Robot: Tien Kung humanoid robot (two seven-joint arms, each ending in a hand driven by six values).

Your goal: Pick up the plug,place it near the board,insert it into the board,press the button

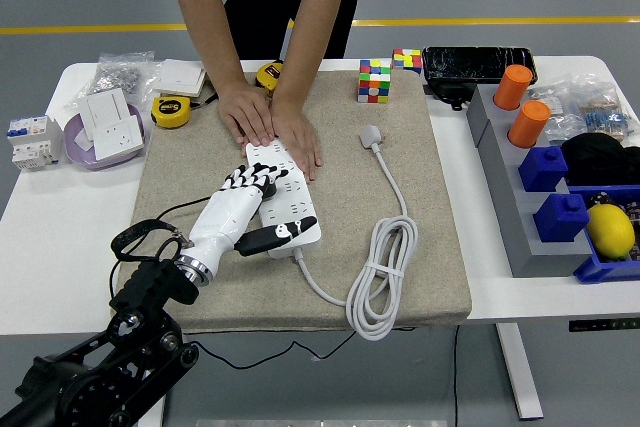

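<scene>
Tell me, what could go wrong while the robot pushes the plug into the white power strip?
The robot hand covers the black plug, so it may miss the sockets and tilt. A person's hands press the far end of the power strip close to the robot's fingers; they could get bumped. The strip's own coiled cable lies beside it and might drag if the strip slides.

Bright, even overhead light, soft shadows — sharp, no glare

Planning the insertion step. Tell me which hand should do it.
Left. The left hand is over the power strip with the black plug in its fingers. The right arm is not in view. A person's hands press down the strip's far end.
</scene>
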